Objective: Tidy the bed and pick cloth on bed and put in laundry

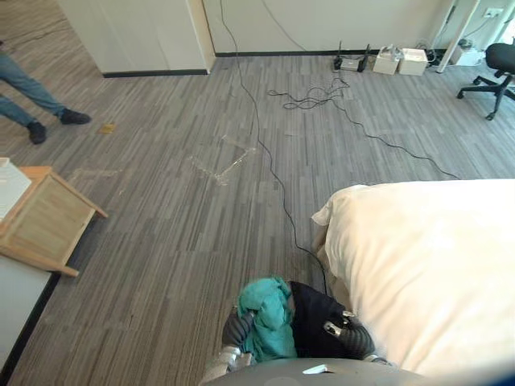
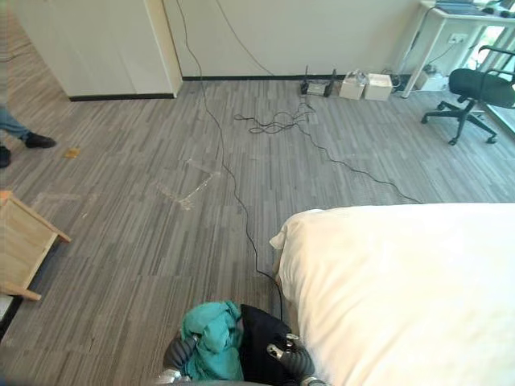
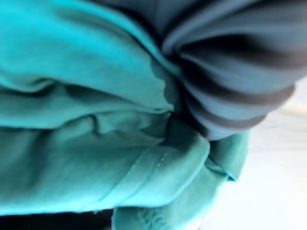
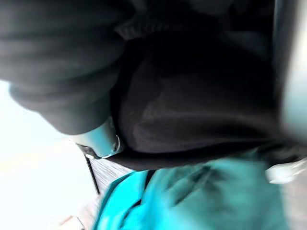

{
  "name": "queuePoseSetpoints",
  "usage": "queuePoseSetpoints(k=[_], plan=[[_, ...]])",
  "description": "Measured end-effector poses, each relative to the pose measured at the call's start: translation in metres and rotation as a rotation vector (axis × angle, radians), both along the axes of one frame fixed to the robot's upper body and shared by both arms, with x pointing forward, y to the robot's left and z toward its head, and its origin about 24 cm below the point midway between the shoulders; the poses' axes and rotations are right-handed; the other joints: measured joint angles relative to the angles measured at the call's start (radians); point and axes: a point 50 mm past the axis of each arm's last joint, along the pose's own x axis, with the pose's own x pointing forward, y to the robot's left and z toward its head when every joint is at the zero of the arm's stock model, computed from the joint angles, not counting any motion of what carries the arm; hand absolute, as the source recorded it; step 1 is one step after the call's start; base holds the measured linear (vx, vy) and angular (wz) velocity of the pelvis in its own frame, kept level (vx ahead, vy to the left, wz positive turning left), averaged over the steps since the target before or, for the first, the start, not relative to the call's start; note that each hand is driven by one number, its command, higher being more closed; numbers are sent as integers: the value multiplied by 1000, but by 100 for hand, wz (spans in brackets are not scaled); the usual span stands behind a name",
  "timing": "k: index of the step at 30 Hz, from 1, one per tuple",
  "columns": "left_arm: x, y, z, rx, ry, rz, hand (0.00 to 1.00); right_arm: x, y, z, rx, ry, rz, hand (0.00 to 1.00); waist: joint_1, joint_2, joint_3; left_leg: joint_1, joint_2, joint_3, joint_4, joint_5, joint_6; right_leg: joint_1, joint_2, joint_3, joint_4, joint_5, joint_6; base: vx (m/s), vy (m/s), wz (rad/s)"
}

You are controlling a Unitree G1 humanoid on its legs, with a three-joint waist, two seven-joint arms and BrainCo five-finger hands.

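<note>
Teal cloth [image 1: 267, 320] and black cloth [image 1: 315, 315] sit clear of the cream bed [image 1: 426, 265], just beside its near edge, the teal held in left hand [image 1: 234, 328] and the black in right hand [image 1: 359, 338], presumably gathered for carrying to the laundry; fingers buried in fabric.

A teal cloth [image 1: 268, 318], a black cloth [image 1: 311, 318], a cream bed [image 1: 426, 265] and grey striped carpet [image 1: 161, 209].

No legible text or numbers. The teal cloth [image 3: 96, 120] (seen close up) bears no print; the white boxes [image 1: 401, 61] are too small to read.
</note>
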Motion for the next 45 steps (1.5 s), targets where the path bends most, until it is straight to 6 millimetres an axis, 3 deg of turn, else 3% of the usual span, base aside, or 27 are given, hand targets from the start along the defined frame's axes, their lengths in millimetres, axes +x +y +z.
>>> queuePoseSetpoints(k=[2,5,6,10,13,14,15,16,17,18,19,22,24,26,27,29,30,31,34,35,36,37,38,40,42,44,45], plan=[[3,5,0,60,1,6,100,0,-3,-1,-18,2,14,100,2,4,3,1,0,18,-22,-3,4,1,0,-11,-11,9,0,-17,40,24],[3,13,-9,131,43,29,100,0,-8,-4,-58,7,41,100,6,13,-1,30,1,20,-108,-47,45,1,23,-30,-22,15,5,-15,51,24],[4,19,-14,157,66,42,100,0,-9,-6,-75,5,48,100,10,24,-4,58,1,13,-165,-80,89,2,38,-32,-21,13,8,-2,52,11],[2,40,-22,201,119,128,100,-1,-8,-9,-95,8,88,100,37,-11,-11,108,-30,24,-221,-96,108,-9,4,6,50,-13,33,15,57,-6],[-9,46,-25,227,157,187,100,1,-9,-5,-92,-35,114,100,31,4,-35,126,-41,28,-248,-113,136,-138,-55,117,384,-64,63,45,75,7],[-15,51,-26,258,170,194,100,4,-5,-3,-77,-65,131,100,29,-14,-38,145,-59,23,-259,-118,143,-217,-83,177,643,-52,87,79,16,17],[-22,57,-25,300,179,195,100,4,-1,1,-56,-95,142,100,32,-47,-35,169,-87,17,-279,-120,146,-270,-113,203,822,61,91,124,18,19],[-23,60,-24,321,179,197,100,4,-1,4,-50,-113,149,100,33,-65,-33,187,-101,13,-291,-120,146,-276,-132,196,866,106,75,181,0,27],[-27,61,-23,355,184,203,100,5,-2,8,-41,-145,158,100,28,-62,-33,220,-118,-17,-307,-117,159,-300,-163,179,946,116,16,204,-18,55],[-26,61,-21,381,175,203,100,6,-4,12,-34,-172,153,100,17,-66,-29,242,-117,-53,-317,-120,160,-325,-171,149,997,58,-13,196,-31,67],[-26,61,-20,396,169,203,100,7,-4,14,-27,-185,150,100,13,-62,-29,251,-111,-70,-326,-119,159,-338,-167,134,1002,30,-14,166,-52,86],[-14,66,-10,416,111,219,100,17,-3,29,34,-273,106,100,0,-41,-21,290,-59,-149,-344,-121,130,-393,-113,73,758,-81,10,215,-81,77],[-11,68,-8,415,104,227,100,22,-3,33,58,-297,92,100,2,-37,-20,323,-32,-186,-346,-132,102,-400,-81,55,523,-74,19,321,-132,64],[-7,72,-8,411,97,221,100,30,-3,38,75,-328,89,100,0,-26,-14,345,-2,-213,-347,-150,70,-429,-54,59,306,5,24,387,-186,48],[-5,74,-7,409,90,221,100,35,-2,43,83,-354,98,100,1,-20,-10,352,10,-219,-347,-163,47,-464,-52,64,211,77,31,365,-240,27],[-7,75,-7,404,92,224,100,43,2,52,118,-393,111,100,1,-21,-7,374,13,-225,-346,-190,2,-515,-66,104,151,179,33,472,-372,32],[-10,74,-8,386,99,227,100,45,4,56,131,-398,120,100,-5,-11,-1,405,33,-228,-336,-221,-28,-511,-72,120,180,262,-8,441,-376,46],[-12,69,-10,339,106,231,100,45,2,55,121,-382,117,100,-14,19,0,420,85,-228,-300,-246,-52,-510,-42,101,263,209,-53,455,-381,41],[-13,57,-11,242,96,230,100,55,2,56,112,-363,103,100,-14,65,4,337,141,-228,-74,-220,-57,-487,-20,57,339,95,-81,430,-406,33],[-15,51,-12,193,101,241,100,58,0,55,100,-342,93,100,-13,88,16,281,175,-228,92,-167,-50,-439,17,45,322,67,-99,394,-375,40],[-20,41,-14,134,115,265,100,57,-8,53,79,-315,81,100,-21,110,25,212,209,-224,266,-53,-25,-367,46,38,280,49,-100,383,-330,34],[-24,36,-14,107,121,276,100,57,-11,52,70,-305,84,100,-20,123,25,178,229,-218,350,14,-10,-329,62,37,250,47,-101,364,-236,16],[-30,30,-13,72,118,292,100,57,-18,52,50,-290,82,100,-14,142,27,111,253,-204,509,1,-1,-258,92,38,190,41,-110,372,-160,-15],[-27,35,-8,72,70,289,100,59,-24,53,45,-292,53,100,12,128,32,-1,211,-193,612,-59,1,-186,106,57,123,30,-125,334,-109,-36],[-24,37,-4,69,39,291,100,60,-25,53,47,-299,53,100,38,117,36,-77,150,-177,552,-114,-8,-141,111,79,72,28,-127,340,-28,-55],[-21,36,-1,58,17,301,100,59,-26,54,55,-302,66,100,50,108,42,-123,87,-120,347,-144,-13,-87,110,93,8,30,-126,386,52,-47],[-19,37,1,40,4,315,100,55,-26,54,59,-296,70,100,49,100,47,-121,56,-71,173,-138,-13,-52,100,82,-15,27,-103,400,86,-10]])
